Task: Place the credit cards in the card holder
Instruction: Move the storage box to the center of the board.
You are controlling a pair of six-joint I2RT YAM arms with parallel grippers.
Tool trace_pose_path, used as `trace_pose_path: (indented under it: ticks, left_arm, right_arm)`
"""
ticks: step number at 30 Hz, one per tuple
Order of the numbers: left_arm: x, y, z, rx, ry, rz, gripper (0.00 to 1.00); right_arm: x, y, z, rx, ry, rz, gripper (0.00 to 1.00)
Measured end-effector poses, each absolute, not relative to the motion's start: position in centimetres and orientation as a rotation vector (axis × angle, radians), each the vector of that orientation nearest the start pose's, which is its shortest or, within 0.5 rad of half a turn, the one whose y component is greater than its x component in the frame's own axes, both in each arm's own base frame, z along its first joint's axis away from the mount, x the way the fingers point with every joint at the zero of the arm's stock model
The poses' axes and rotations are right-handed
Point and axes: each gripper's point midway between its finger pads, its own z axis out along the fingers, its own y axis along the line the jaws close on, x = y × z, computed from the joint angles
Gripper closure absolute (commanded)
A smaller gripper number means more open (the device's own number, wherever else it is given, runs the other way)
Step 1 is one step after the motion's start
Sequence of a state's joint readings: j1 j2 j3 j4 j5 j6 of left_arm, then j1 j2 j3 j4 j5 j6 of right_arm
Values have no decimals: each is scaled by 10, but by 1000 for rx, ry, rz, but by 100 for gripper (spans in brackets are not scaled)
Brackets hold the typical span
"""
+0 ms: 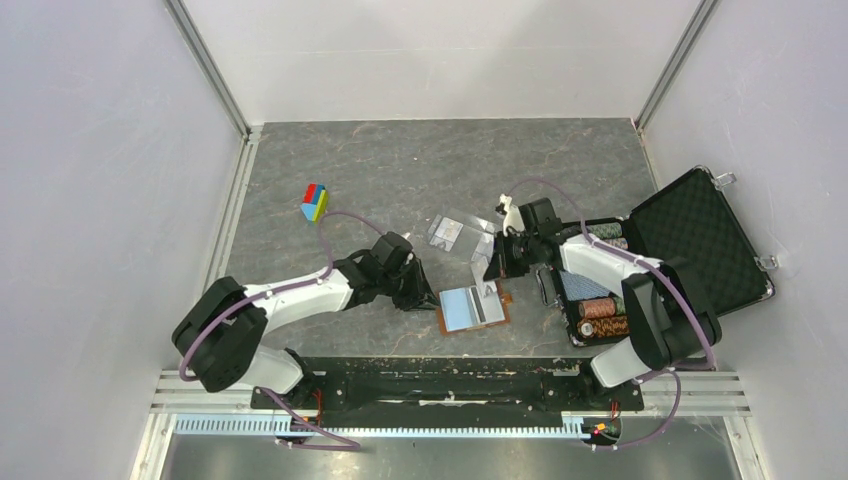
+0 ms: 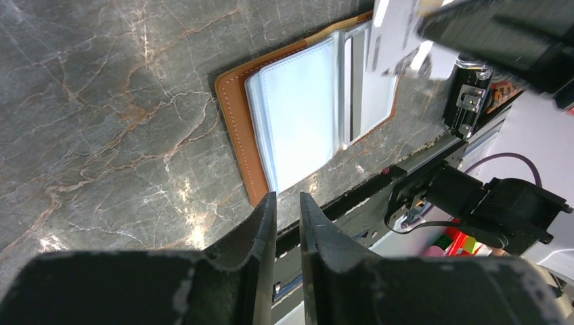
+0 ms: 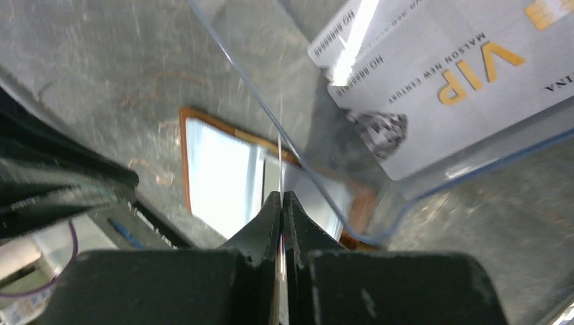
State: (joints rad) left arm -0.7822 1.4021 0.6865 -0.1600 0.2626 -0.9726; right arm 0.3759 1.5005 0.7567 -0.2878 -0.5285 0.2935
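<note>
Two credit cards [image 3: 433,81] seen, maybe more: right gripper [image 3: 281,196] pinches one, one sits in the clear tray [image 1: 455,232]. One card holder [image 1: 473,308], open. Left gripper [image 2: 286,200] barely parted, empty. Marbled table [image 1: 400,160], white walls [image 1: 440,60].

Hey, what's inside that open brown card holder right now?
Glossy pale sleeves fill the open card holder. Whether cards sit in them cannot be told; the right claw and its card cover the far corner.

Table [image 1: 400,160]: dark grey, marble-veined.
Far left: small coloured block [image 1: 315,202].
Centre: clear plastic tray [image 1: 458,235].
Near centre: brown card holder [image 1: 472,308], lying open.
Right: open black foam-lined case [image 1: 700,240].
</note>
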Motion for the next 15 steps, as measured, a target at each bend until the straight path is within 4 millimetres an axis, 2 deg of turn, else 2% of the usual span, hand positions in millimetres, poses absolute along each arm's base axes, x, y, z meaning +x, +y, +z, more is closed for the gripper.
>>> trace_pose_path:
  ticks: [3, 6, 11, 15]
  left_arm:
    - [180, -291, 58, -131, 2736, -978, 77]
    - [179, -290, 49, -138, 2760, -958, 78]
    - [176, -290, 36, -141, 2799, -929, 79]
    - [174, -291, 25, -139, 2826, -908, 78]
  right_arm:
    - [265, 202, 50, -291, 2625, 865, 100]
    - [277, 200, 51, -263, 2612, 842, 100]
    - [277, 199, 53, -230, 2611, 860, 100]
    - [257, 201, 55, -204, 2607, 939, 100]
